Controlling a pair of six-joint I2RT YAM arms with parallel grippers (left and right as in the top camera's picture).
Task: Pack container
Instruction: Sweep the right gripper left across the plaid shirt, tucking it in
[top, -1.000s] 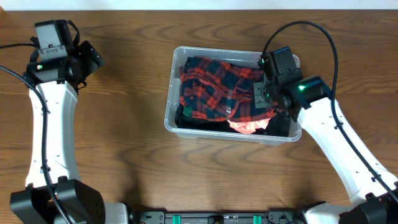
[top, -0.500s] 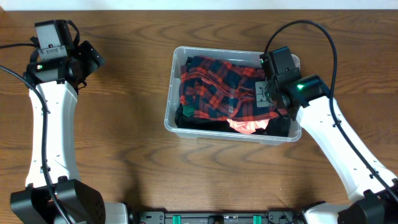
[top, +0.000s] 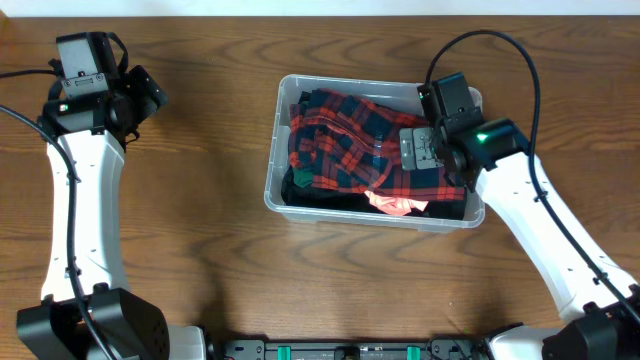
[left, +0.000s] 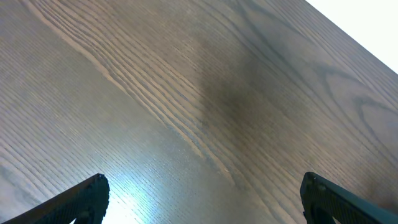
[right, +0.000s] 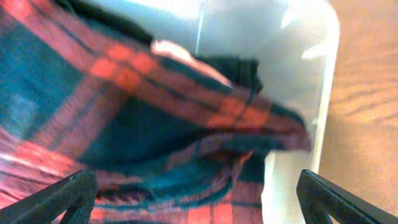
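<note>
One clear container (top: 273, 190) sits right of centre on the wooden tabletop (top: 200, 260), holding one red-and-navy plaid shirt (top: 345, 140) over one black garment (top: 320, 197) and one pink cloth (top: 392, 203), the right arm's jaws apart above the plaid, the left arm's jaws apart over wood well to the left.

The container (top: 272, 175) stood on the table (top: 200, 260), toward 2 o'clock from the centre, with clothes (top: 345, 140) inside it. The right gripper (top: 422, 150) hung over its 3 o'clock end. The left gripper (top: 150, 95) was well apart, at 10 o'clock.
</note>
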